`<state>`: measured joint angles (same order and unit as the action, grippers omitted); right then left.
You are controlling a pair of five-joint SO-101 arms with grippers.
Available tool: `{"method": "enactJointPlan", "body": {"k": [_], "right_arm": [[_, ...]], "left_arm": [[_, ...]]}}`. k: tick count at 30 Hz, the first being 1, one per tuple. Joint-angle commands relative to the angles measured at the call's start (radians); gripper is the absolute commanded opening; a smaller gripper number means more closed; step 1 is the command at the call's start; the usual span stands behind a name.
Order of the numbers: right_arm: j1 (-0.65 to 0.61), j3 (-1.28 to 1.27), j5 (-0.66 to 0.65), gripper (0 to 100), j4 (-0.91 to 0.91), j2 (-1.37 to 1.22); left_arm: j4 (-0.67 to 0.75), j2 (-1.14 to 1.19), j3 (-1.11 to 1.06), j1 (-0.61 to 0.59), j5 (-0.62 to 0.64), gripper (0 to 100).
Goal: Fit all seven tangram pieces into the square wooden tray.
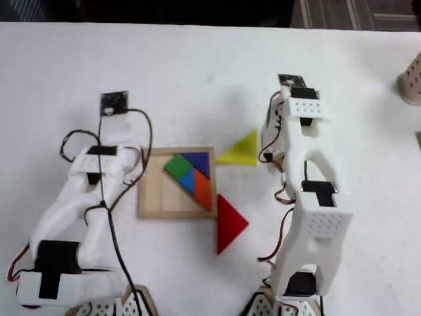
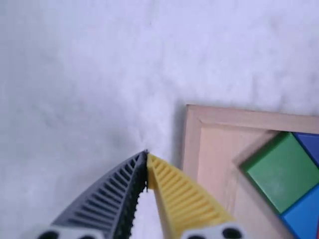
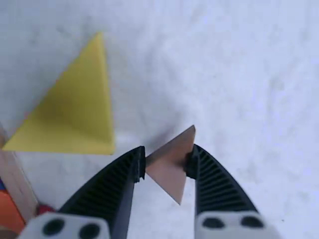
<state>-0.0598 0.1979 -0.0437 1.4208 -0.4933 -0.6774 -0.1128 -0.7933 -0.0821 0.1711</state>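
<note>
The left gripper [image 2: 146, 159] is hovering low over a white surface [image 1: 197, 79], its grey and yellow fingers pressed together at the tips and grasping nothing. Just beside this gripper, a corner of the square wooden tray [image 2: 192, 149] is lying flat on the surface, apart from the fingertips.

Inside the tray, on the side farther from the left gripper, four pieces are sitting packed against one another: a green square piece [image 2: 281, 172], a light blue triangle [image 1: 187, 179], a dark blue triangle [image 1: 197, 161] and an orange piece [image 1: 202, 187]. The part of the tray floor nearer the left gripper is showing bare wood.

The right gripper [image 3: 166, 158] is clenching a small tan triangle [image 3: 172, 164] between its two black fingers, one finger pressing on each side of the piece. Whether the piece is resting on the surface or lifted off it cannot be told.

A large yellow triangle [image 3: 75, 109] is lying flat on the surface near the right gripper, between that gripper and the tray's rim, close to the tray's far corner but not inside it.

A large red triangle [image 1: 229, 222] is lying on the surface outside the tray, just beside the tray's edge on the right gripper's side and closer to the arm bases than the gripper is. Whether it is touching the rim cannot be told.
</note>
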Motion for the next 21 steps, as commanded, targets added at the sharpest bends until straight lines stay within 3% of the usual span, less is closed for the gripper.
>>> {"method": "enactJointPlan", "body": {"k": [1, 5, 11, 16, 21], "right_arm": [[-0.085, 0.015, 0.003, 6.0, 0.007, 0.136], [-0.223, 0.015, 0.006, 6.0, 0.008, 0.24], [-0.503, 0.015, -0.031, 6.0, -0.05, 0.302], [-0.688, 0.009, -0.46, 6.0, -0.108, 0.285], [-0.742, 0.009, -0.695, 6.0, -0.131, 0.222]], "left_arm": [[0.097, -0.054, 0.014, -0.108, -0.006, 2], [0.175, -0.053, 0.012, -0.22, -0.003, 2], [0.18, -0.051, 0.006, -0.306, -0.009, 2], [0.153, -0.054, -0.025, -0.361, -0.011, 2], [0.153, -0.054, -0.028, -0.392, -0.011, 2]]}}
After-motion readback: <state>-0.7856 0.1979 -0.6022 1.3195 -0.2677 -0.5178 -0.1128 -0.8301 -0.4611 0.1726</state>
